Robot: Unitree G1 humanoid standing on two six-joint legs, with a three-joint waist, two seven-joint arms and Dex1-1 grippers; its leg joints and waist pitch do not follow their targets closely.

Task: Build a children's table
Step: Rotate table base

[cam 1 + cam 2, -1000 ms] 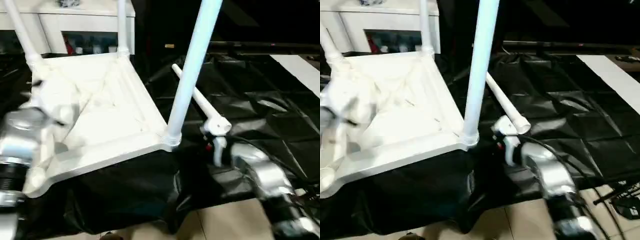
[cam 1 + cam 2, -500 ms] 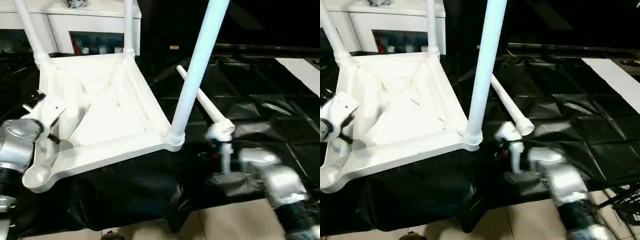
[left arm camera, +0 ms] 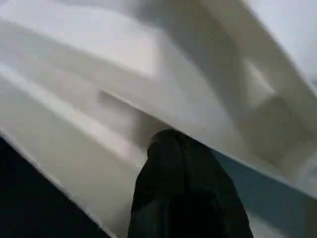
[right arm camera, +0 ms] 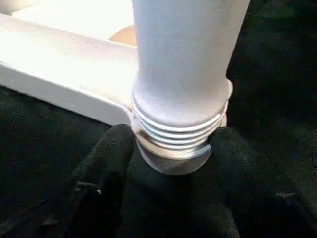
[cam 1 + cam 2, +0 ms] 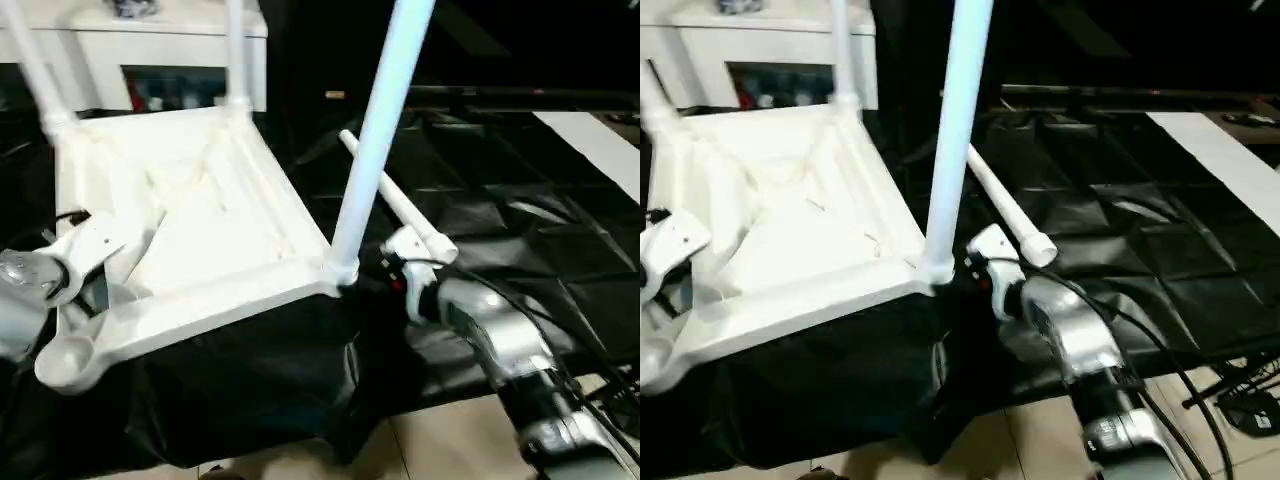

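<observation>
three legs in tabletop sockets

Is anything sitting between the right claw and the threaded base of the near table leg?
Nothing visible does. The right claw is already at the near leg, its black fingers on either side of the threaded base where it meets the table top's corner socket.

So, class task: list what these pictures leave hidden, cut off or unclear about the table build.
- Tops of the three standing legs: cut off by the upper edge of both eye views.
- Left claw: the left wrist view has one dark finger against the table top; its grip is unclear.
- Near-left corner socket: its inside is too shallowly seen to judge.
</observation>
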